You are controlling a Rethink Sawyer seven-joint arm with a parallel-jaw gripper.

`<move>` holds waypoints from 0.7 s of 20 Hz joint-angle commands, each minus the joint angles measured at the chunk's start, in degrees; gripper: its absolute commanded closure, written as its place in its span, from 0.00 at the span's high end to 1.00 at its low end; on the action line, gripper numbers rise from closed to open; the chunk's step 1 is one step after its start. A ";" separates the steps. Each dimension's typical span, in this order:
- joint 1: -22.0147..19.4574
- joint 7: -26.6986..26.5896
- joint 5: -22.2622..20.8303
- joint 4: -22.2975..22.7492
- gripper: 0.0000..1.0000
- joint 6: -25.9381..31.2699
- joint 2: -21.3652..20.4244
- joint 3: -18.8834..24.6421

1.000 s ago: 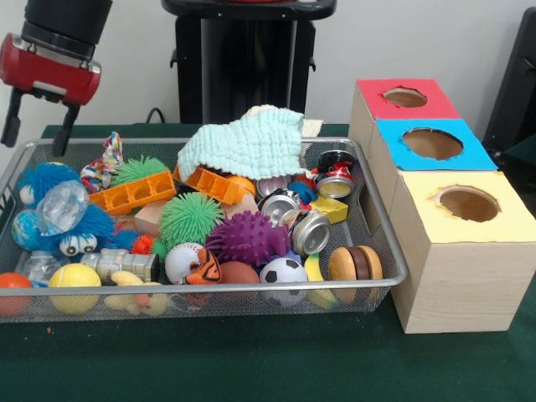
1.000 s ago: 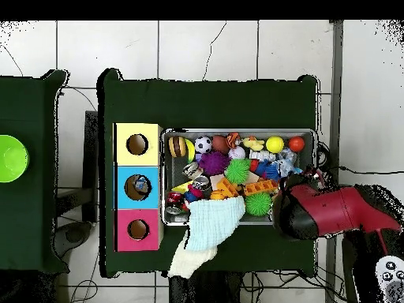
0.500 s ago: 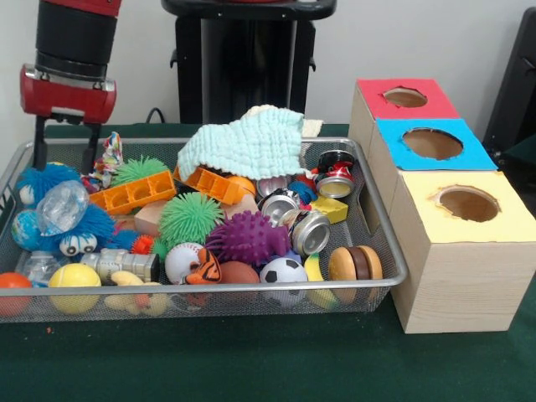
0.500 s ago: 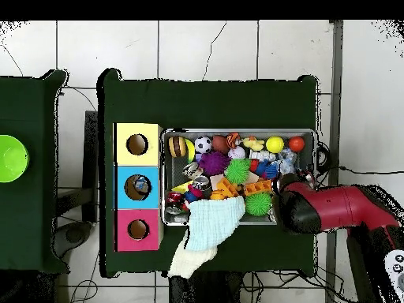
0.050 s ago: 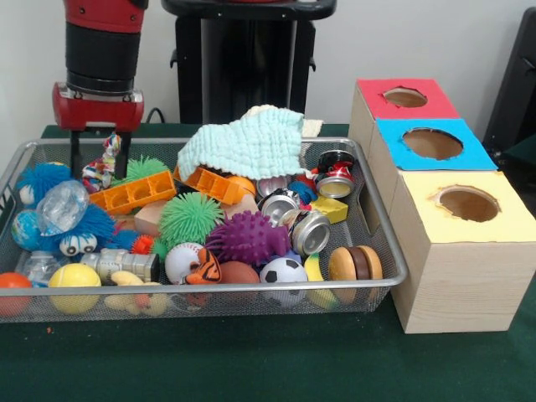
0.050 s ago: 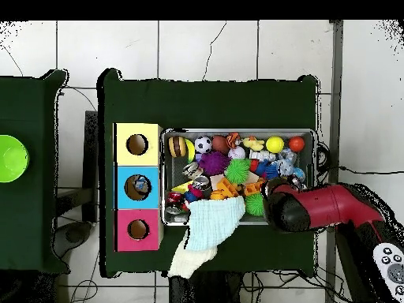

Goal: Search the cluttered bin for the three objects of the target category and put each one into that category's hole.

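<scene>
My gripper [image 5: 99,163] hangs open over the back left corner of the wire bin [image 5: 394,251], its fingers [image 5: 75,155] on either side of a colourful knotted rope toy [image 5: 107,161]. The bin holds several silver cans [image 5: 310,232], a soccer ball [image 5: 283,270], a yellow ball [image 5: 74,276], green [image 5: 190,216] and purple [image 5: 249,237] spiky balls, orange bricks [image 5: 134,193], a toy burger [image 5: 354,263] and a blue fuzzy toy [image 5: 67,226]. In the overhead view the arm's red wrist [image 6: 286,207] covers the gripper at the bin [image 6: 237,132].
A pale cloth [image 5: 247,142] drapes over the bin's back edge. Beside the bin stand three wooden boxes with round holes: red [image 5: 405,98], blue [image 5: 432,144] and yellow [image 5: 469,203]. From overhead, something lies inside the blue hole [image 6: 140,186]. A green bowl [image 6: 9,158] sits on a separate table.
The gripper has moved from outside the bin's left edge to the right and down, so its fingers now reach into the bin around the rope toy.
</scene>
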 commanded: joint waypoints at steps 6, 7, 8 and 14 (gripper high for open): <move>5.46 -13.71 -7.37 -1.01 1.00 2.16 -3.21 1.48; 5.76 -13.62 -7.47 -0.89 1.00 2.41 -3.95 1.29; 5.88 -13.63 -7.39 -1.08 1.00 2.69 -4.21 1.28; 7.39 -12.09 -8.32 -1.81 1.00 3.10 -4.41 0.33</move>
